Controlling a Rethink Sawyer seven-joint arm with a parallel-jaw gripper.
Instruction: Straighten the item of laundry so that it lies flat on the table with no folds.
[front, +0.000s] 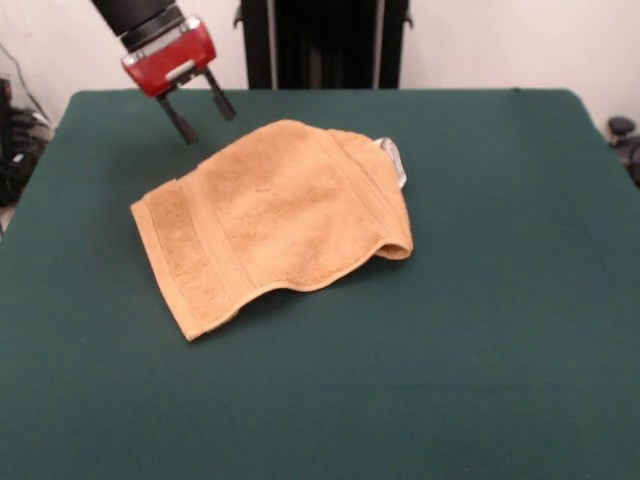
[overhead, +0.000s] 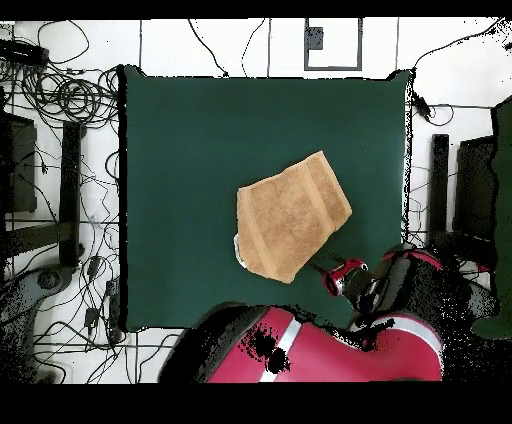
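- The golden-tan terry towel lies on the dark green table, just below and to the right of the gripper in the front view.
- Its long axis runs diagonally, from the banded end at lower left toward the far right.
- The right edge is folded over in a rolled lip; the white tag pokes out there, on the side away from the gripper.
- The gripper hangs apart from the towel, its two dark fingers spread, gripping nothing.
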